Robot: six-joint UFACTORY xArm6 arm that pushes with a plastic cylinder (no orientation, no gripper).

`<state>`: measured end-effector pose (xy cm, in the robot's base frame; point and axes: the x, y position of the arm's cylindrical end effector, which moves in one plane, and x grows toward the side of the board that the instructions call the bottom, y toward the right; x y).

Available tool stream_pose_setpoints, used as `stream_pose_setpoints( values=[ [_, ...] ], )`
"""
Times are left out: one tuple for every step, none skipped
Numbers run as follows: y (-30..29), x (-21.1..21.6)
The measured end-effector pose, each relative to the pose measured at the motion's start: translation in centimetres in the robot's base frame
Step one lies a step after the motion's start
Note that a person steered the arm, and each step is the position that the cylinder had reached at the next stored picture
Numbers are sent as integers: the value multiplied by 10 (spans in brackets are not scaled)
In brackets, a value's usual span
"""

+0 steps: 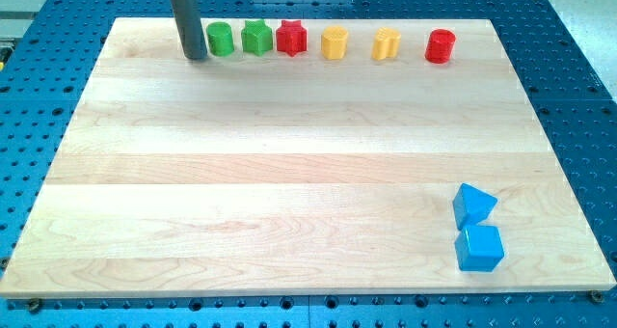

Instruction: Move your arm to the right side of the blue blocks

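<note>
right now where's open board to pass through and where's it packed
Open: the whole middle of the wooden board, between the top row and the two blue blocks at the view's bottom right. Crowded: the top edge, where my tip sits just left of the green cylinder.

A line of obstacles is formed along the far edge by the green cylinder (221, 39), green star (255, 37), red star (291, 38), yellow hexagon (334, 42), yellow block (386, 43) and red cylinder (440, 45), while the near right corner is occupied by the blue triangle (473, 204) and blue cube (479, 247), with only a narrow strip of wooden board (289, 174) left to their right.
</note>
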<state>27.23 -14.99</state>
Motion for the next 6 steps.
stream_pose_setpoints(
  values=[
    [-9,-19],
    [-8,-25],
    [-60,-25],
    [-6,40],
    [112,99],
    [242,151]
  ],
)
